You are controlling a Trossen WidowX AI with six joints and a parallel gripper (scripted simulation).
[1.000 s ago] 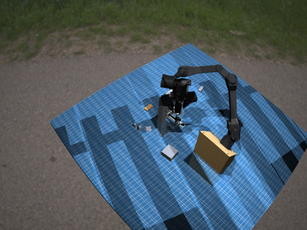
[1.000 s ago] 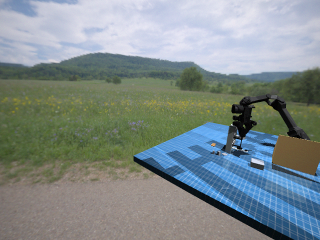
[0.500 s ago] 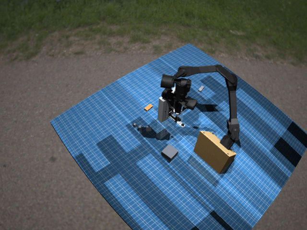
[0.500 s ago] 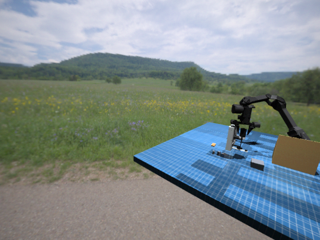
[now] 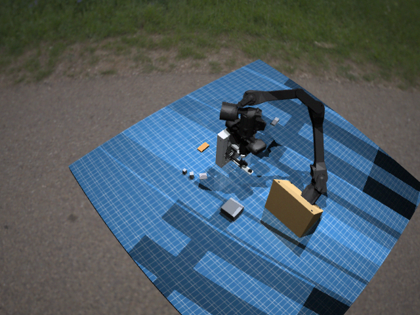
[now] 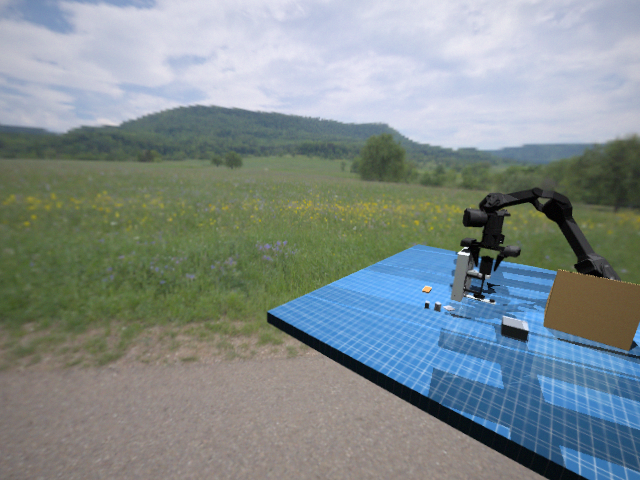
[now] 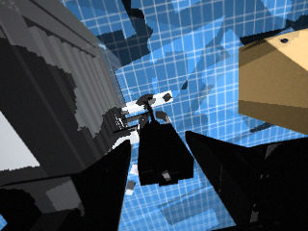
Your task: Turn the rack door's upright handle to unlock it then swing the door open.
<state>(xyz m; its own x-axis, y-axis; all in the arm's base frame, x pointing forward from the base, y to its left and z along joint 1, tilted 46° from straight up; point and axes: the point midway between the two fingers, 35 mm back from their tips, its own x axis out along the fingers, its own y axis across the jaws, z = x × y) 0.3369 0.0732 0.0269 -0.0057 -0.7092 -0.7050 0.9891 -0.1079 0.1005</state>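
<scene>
The rack (image 5: pixel 222 150) (image 6: pixel 460 276) is a tall grey-white body; its dark ribbed side (image 7: pixel 87 72) fills the left of the wrist view. White bars stick out low beside it. The door's angle cannot be told, as the arm covers much of it. The black handle (image 6: pixel 485 265) (image 7: pixel 166 154) stands upright on the rack's right side in the exterior view. My gripper (image 6: pixel 485 267) (image 7: pixel 158 139) points down, with one finger on each side of the handle. It is open, with narrow gaps beside the handle, and the left finger is close to the rack.
A large tan box (image 5: pixel 288 210) (image 6: pixel 589 310) (image 7: pixel 269 82) stands near the arm's base. A grey block (image 5: pixel 232 208) (image 6: pixel 514 328) lies in front of the rack. Small blocks (image 5: pixel 191 175) (image 6: pixel 437 306) and an orange tile (image 5: pixel 203 146) (image 6: pixel 427 289) lie left of it. Another small block (image 5: pixel 275 121) lies behind.
</scene>
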